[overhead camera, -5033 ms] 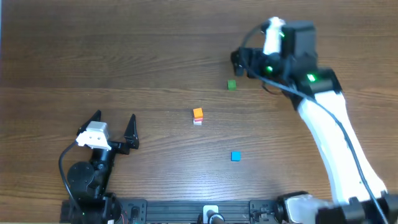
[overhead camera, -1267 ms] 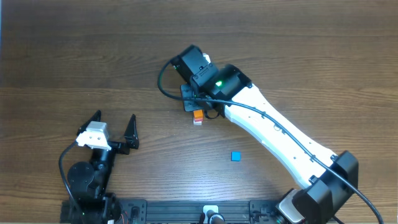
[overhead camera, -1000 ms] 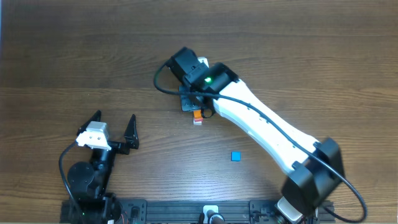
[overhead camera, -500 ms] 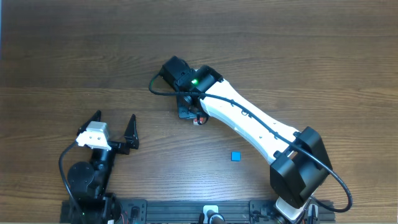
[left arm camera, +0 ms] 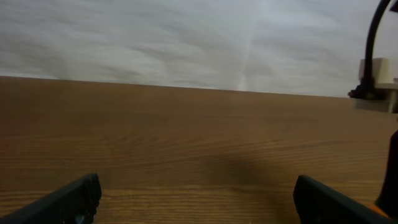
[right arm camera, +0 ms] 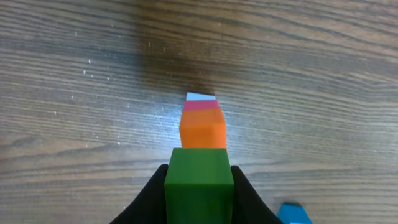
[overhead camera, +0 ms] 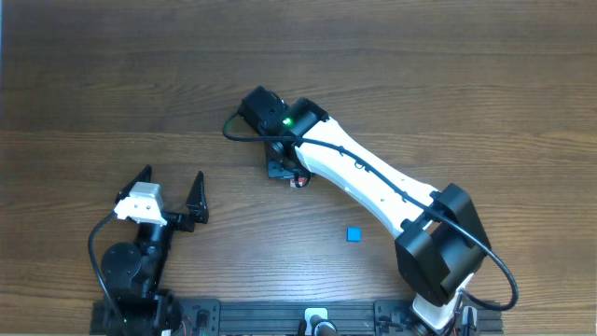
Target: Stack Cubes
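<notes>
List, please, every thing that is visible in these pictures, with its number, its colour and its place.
small green cube: 1, green, held just above the stack
small orange cube: 1, orange, top of the stack, mid-table
small red cube: 1, red, under the orange one
small pale cube: 1, whitish, bottom of the stack
small blue cube: 1, blue, alone, nearer the arms' bases
brown wooden table: 1, brown, under everything
left end effector: 1, black, open, near its base
right end effector: 1, black, shut on the green cube

A brown wooden table [overhead camera: 485,84] with little cubes on it.
A small stack [right arm camera: 203,127] stands near the middle, with its white cube [right arm camera: 200,97] at the bottom, right on the wood. A blue cube [overhead camera: 353,234] lies alone, apart from it.
</notes>
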Action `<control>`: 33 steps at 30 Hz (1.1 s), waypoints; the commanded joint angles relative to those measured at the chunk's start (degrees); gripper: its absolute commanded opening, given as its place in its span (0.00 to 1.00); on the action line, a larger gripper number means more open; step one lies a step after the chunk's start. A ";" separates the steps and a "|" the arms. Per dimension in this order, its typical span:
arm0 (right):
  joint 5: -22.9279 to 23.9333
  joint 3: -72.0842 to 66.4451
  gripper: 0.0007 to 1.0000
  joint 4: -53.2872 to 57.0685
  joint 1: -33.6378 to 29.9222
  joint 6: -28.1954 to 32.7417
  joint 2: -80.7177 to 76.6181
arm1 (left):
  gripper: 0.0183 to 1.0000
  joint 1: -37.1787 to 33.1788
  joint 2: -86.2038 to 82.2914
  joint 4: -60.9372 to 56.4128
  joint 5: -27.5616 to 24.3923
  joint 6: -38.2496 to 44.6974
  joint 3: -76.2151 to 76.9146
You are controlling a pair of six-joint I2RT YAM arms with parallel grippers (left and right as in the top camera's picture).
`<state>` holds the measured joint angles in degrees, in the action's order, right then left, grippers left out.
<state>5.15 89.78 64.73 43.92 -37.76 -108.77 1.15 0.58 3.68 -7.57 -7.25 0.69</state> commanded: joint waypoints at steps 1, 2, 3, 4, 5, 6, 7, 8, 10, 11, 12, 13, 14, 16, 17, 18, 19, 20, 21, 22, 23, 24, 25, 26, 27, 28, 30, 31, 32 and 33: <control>1.36 -0.11 0.01 -0.76 0.00 -0.98 -1.07 | 1.00 -0.31 -0.42 -0.02 -0.72 0.85 -0.35; 1.38 -0.11 0.01 -0.76 -0.02 -0.98 -1.07 | 1.00 -0.31 -0.42 -0.02 -0.72 0.83 -0.35; 1.40 -0.11 0.01 -0.81 -0.04 -0.98 -1.07 | 1.00 -0.31 -0.42 -0.02 -0.72 0.83 -0.35; 1.40 -0.13 0.01 -0.79 -0.07 -0.98 -1.07 | 1.00 -0.31 -0.42 -0.02 -0.72 0.83 -0.35; 1.42 -0.15 0.01 -0.81 -0.11 -0.98 -1.07 | 1.00 -0.31 -0.42 -0.02 -0.72 0.83 -0.35; 1.42 -0.28 0.01 -0.85 -0.13 -0.98 -1.09 | 1.00 -0.31 -0.42 -0.02 -0.72 0.83 -0.35; 1.42 -0.37 0.01 -0.87 -0.17 -0.98 -1.09 | 1.00 -0.31 -0.42 -0.02 -0.72 0.83 -0.35; 1.44 -0.46 0.01 -0.87 -0.24 -0.98 -1.18 | 1.00 -0.31 -0.42 -0.02 -0.72 0.83 -0.35; 1.42 -0.55 0.01 -0.85 -0.46 -1.01 -1.55 | 1.00 -0.31 -0.42 -0.02 -0.72 0.83 -0.35; 1.42 -0.55 0.01 -0.87 -0.52 -1.01 -1.75 | 1.00 -0.31 -0.42 -0.02 -0.72 0.83 -0.35; 1.40 -0.55 0.01 -0.87 -0.61 -1.01 -1.99 | 1.00 -0.31 -0.42 -0.02 -0.72 0.85 -0.35; 1.40 -0.55 0.01 -0.87 -0.66 -1.03 -2.21 | 1.00 -0.31 -0.42 -0.02 -0.72 0.83 -0.35; 1.42 -0.55 0.01 -0.87 -0.66 -1.25 -2.38 | 1.00 -0.31 -0.42 -0.02 -0.72 0.83 -0.35; 1.40 -0.55 0.01 -0.94 -0.66 -1.42 -2.64 | 1.00 -0.31 -0.42 -0.02 -0.72 0.85 -0.35; 1.40 -0.55 0.01 -1.05 -0.68 -1.42 -2.80 | 1.00 -0.31 -0.42 -0.02 -0.72 0.83 -0.35; 1.40 -0.55 0.01 -1.11 -0.72 -1.44 -2.80 | 1.00 -0.31 -0.42 -0.02 -0.72 0.83 -0.35; 1.42 -0.55 0.01 -1.16 -0.76 -1.42 -2.86 | 1.00 -0.31 -0.42 -0.02 -0.72 0.85 -0.35; 1.42 -0.55 0.01 -1.29 -0.76 -1.44 -2.86 | 1.00 -0.31 -0.42 -0.02 -0.72 0.83 -0.35; 1.42 -0.55 0.01 -1.31 -0.81 -1.44 -2.86 | 1.00 -0.31 -0.42 -0.02 -0.72 0.85 -0.35; 1.42 -0.55 0.01 -1.33 -0.81 -1.44 -2.86 | 1.00 -0.31 -0.42 -0.02 -0.72 0.83 -0.35; 1.42 -0.55 0.01 -1.33 -0.81 -1.46 -2.89 | 1.00 -0.31 -0.42 -0.02 -0.72 0.83 -0.35; 1.44 -0.55 0.01 -1.31 -0.81 -1.64 -2.89 | 1.00 -0.31 -0.42 -0.02 -0.72 0.83 -0.35; 1.60 -0.55 0.01 -1.29 -0.81 -1.66 -2.89 | 1.00 -0.31 -0.42 -0.02 -0.72 0.83 -0.35; 1.77 -0.55 0.01 -1.27 -0.81 -1.68 -2.89 | 1.00 -0.31 -0.42 -0.02 -0.72 0.83 -0.35; 1.84 -0.55 0.01 -1.27 -0.81 -1.86 -2.89 | 1.00 -0.31 -0.42 -0.02 -0.72 0.83 -0.35; 1.88 -0.55 0.01 -1.27 -0.83 -2.08 -2.89 | 1.00 -0.31 -0.42 -0.02 -0.72 0.83 -0.35; 1.97 -0.55 0.01 -1.27 -0.87 -2.10 -2.89 | 1.00 -0.31 -0.42 -0.02 -0.72 0.85 -0.35; 2.05 -0.55 0.01 -1.27 -0.87 -2.29 -2.89 | 1.00 -0.31 -0.42 -0.02 -0.72 0.83 -0.35; 2.23 -0.55 0.01 -1.25 -0.87 -2.54 -2.89 | 1.00 -0.31 -0.42 -0.02 -0.72 0.85 -0.35; 2.23 -0.55 0.01 -1.27 -0.87 -2.51 -2.89 | 1.00 -0.31 -0.42 -0.02 -0.72 0.83 -0.35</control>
<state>5.78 89.62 63.59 43.48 -39.24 -111.02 1.15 0.58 3.66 -7.57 -7.25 0.69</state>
